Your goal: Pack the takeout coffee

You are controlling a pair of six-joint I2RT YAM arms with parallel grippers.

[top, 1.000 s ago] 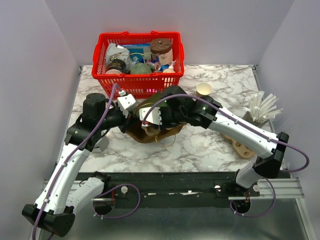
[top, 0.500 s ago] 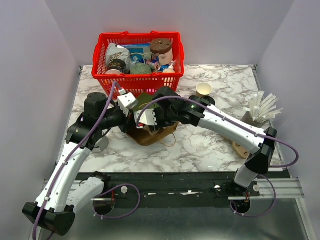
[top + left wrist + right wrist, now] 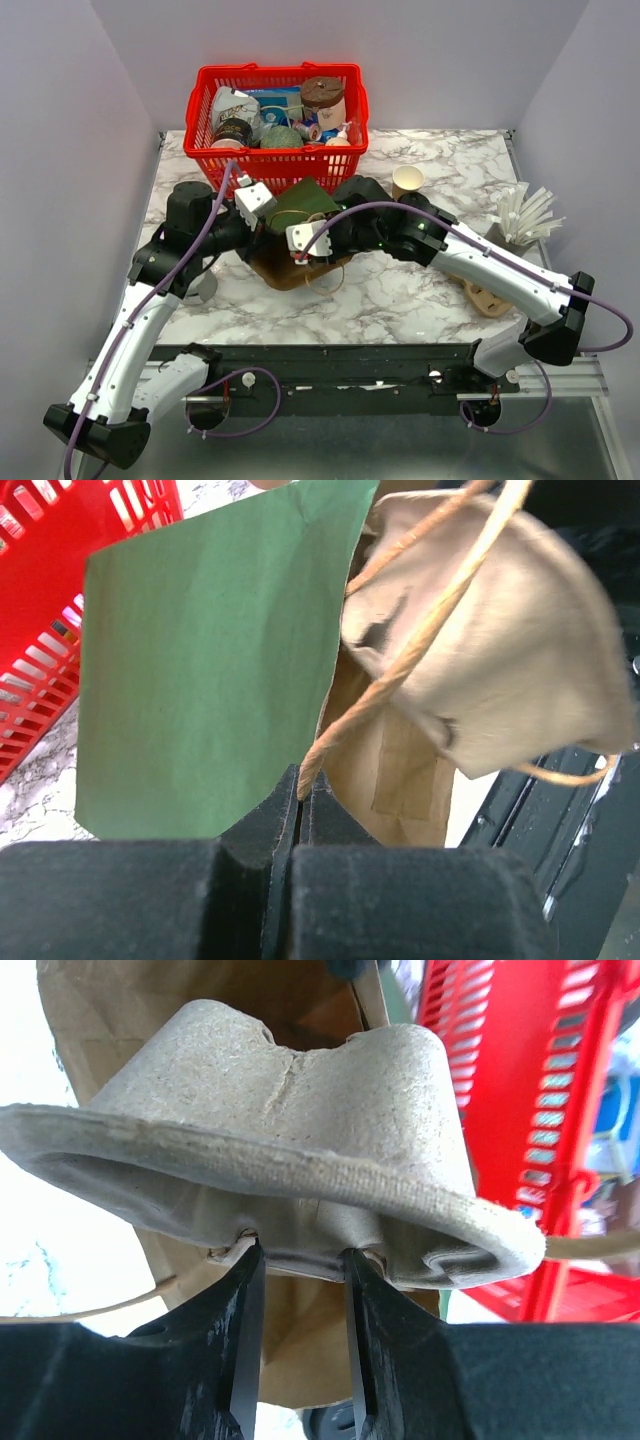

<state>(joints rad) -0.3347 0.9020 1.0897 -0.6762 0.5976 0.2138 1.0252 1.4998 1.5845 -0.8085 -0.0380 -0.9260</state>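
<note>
We judge we are putting the carrier [image 3: 280, 1090] into the bag [image 3: 290, 270]: left fingers [image 3: 250, 830] pinched shut on its handle [image 3: 400, 670], right fingers [image 3: 240, 1330] partly open, gripping the carrier's rim, the cup [image 3: 408, 180] standing apart near the back edge of the counter [image 3: 400, 290], so next we must seat the carrier level.

Back of the marble surface [image 3: 400, 290] sits the red plastic basket [image 3: 270, 165], the brown paper bag [image 3: 290, 272] just before it, the grey pulp cup carrier [image 3: 300, 1130] over that bag. Right of the basket stands the small tan paper cup [image 3: 407, 181].
</note>
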